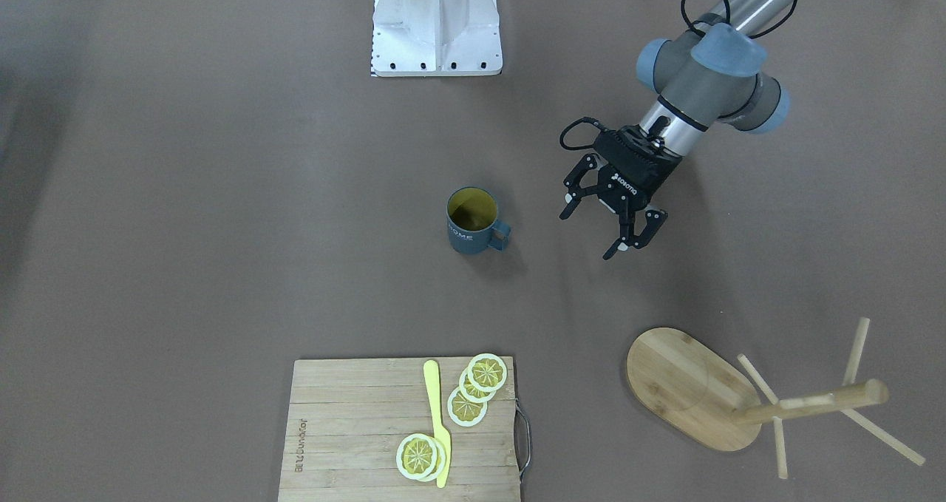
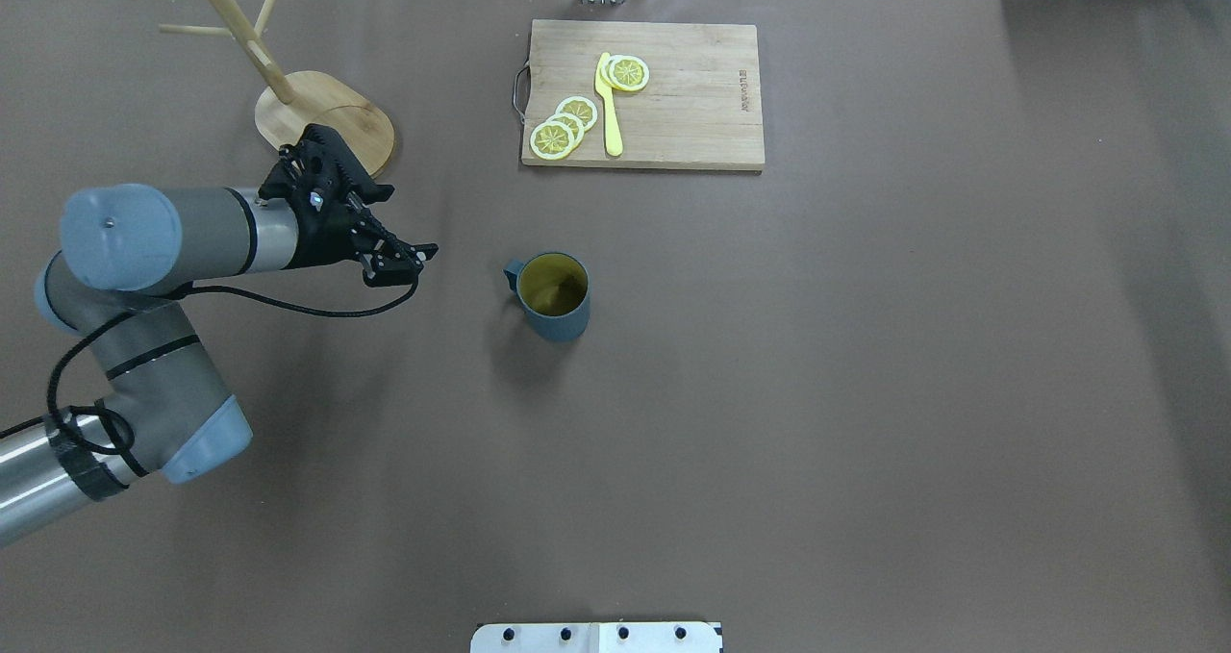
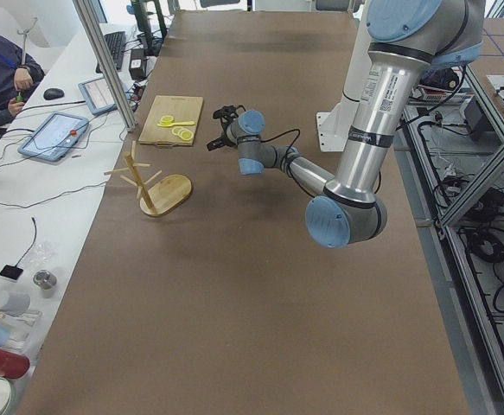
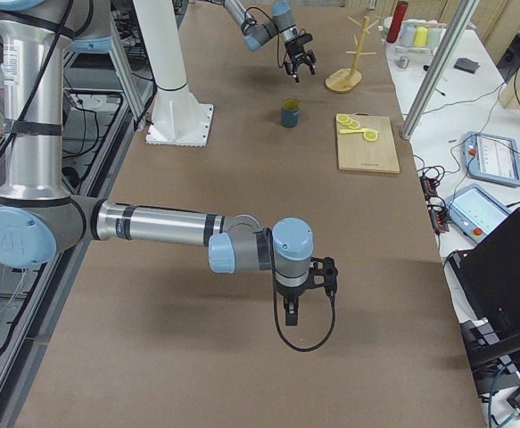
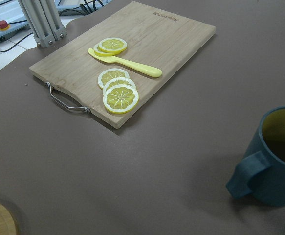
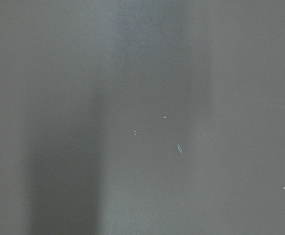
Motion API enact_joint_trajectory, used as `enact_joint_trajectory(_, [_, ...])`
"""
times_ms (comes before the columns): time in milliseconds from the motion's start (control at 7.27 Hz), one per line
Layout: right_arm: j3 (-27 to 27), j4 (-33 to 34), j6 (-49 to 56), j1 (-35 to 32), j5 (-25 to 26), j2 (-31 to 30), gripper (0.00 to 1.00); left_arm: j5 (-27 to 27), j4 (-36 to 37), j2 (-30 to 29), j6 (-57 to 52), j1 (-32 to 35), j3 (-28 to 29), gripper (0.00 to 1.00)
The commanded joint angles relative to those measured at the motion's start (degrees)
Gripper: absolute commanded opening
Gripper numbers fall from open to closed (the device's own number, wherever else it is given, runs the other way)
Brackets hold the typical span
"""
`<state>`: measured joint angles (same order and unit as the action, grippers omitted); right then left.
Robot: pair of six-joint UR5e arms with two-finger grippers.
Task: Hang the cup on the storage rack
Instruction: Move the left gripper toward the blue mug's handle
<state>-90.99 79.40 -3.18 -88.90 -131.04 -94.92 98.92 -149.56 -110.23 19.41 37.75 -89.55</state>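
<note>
The dark slate-blue cup (image 1: pixel 469 225) stands upright on the brown table, yellow-green inside showing; it also shows in the overhead view (image 2: pixel 553 297) and the left wrist view (image 5: pixel 274 166). Its handle points toward my left gripper (image 1: pixel 591 234), which is open and empty, hovering apart from the cup on the handle side (image 2: pixel 404 263). The bamboo storage rack (image 1: pixel 687 387) stands beyond the left gripper near the far table edge (image 2: pixel 327 119), no cup on its pegs. My right gripper (image 4: pixel 291 308) hangs over bare table far from the cup; I cannot tell whether it is open.
A wooden cutting board (image 2: pixel 692 95) with lemon slices (image 2: pixel 563 129) and a yellow knife (image 2: pixel 609 105) lies at the far edge, beyond the cup. The robot's white base (image 1: pixel 436 25) is at the near side. Bottles and cups (image 4: pixel 416 31) stand off the table.
</note>
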Motion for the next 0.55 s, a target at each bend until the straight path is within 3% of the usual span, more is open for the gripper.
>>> enact_joint_trajectory(0, [0.20,-0.39,-0.42,-0.05,-0.09,-0.10,1.00,-5.39,-3.37,-2.70,1.41,-4.69,3.85,0.92])
enact_joint_trajectory(413, [0.20,-0.39,-0.95,-0.14,-0.09,-0.09,1.00,-7.07,-3.46,-2.45,6.76,-8.21,4.03,0.91])
